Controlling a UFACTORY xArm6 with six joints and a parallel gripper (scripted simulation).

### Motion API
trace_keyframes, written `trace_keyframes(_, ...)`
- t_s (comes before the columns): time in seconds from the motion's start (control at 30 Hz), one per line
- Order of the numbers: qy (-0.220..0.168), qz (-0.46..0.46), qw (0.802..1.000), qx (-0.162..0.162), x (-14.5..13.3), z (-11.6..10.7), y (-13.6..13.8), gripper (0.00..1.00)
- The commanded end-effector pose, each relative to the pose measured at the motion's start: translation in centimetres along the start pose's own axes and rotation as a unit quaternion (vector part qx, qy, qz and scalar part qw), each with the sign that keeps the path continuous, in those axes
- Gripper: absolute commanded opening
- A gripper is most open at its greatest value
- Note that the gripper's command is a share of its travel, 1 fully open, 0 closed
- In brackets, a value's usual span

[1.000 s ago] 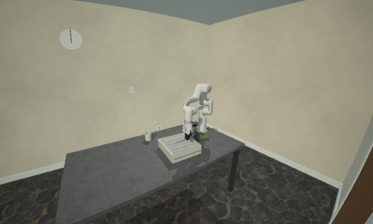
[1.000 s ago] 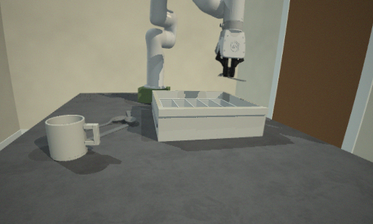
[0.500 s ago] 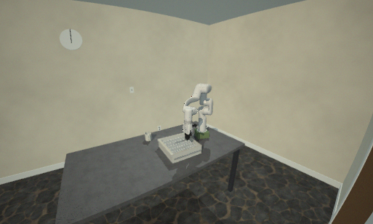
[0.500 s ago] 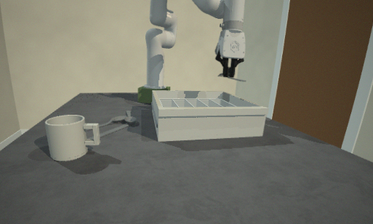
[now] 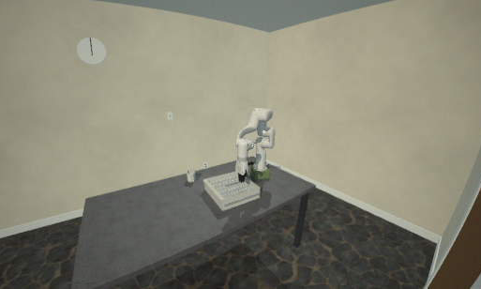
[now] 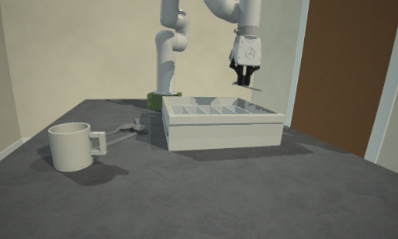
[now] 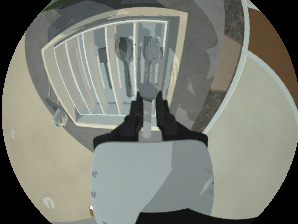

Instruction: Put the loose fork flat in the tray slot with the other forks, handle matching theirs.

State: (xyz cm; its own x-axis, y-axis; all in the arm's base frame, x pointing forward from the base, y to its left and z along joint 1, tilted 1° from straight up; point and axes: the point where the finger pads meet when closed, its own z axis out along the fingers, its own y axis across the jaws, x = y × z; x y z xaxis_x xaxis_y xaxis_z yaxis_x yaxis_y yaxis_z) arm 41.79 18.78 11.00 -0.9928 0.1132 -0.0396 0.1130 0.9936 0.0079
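- The gripper (image 6: 244,82) hangs above the far right part of the tray (image 6: 223,133), its fingers clamped on the fork (image 6: 251,87); the fork sticks out roughly level, clear above the tray rim.
- In the wrist view the fork (image 7: 149,90) points out over the slots; cutlery lies in the slots beneath it.
- A mug (image 6: 71,146) stands on the desk (image 6: 219,194), well left of the tray; a spoon (image 6: 128,127) lies between them.

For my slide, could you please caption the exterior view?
Gripper holds the fork level above the tray; a mug stands nearby.
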Motion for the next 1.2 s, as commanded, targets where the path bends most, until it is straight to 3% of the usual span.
trace_keyframes(0.0,-0.002,0.000,1.000,-0.001,-0.1,0.8,0.1,0.03)
trace_keyframes(1.17,-0.002,0.000,1.000,-0.001,0.3,10.2,0.1,0.03)
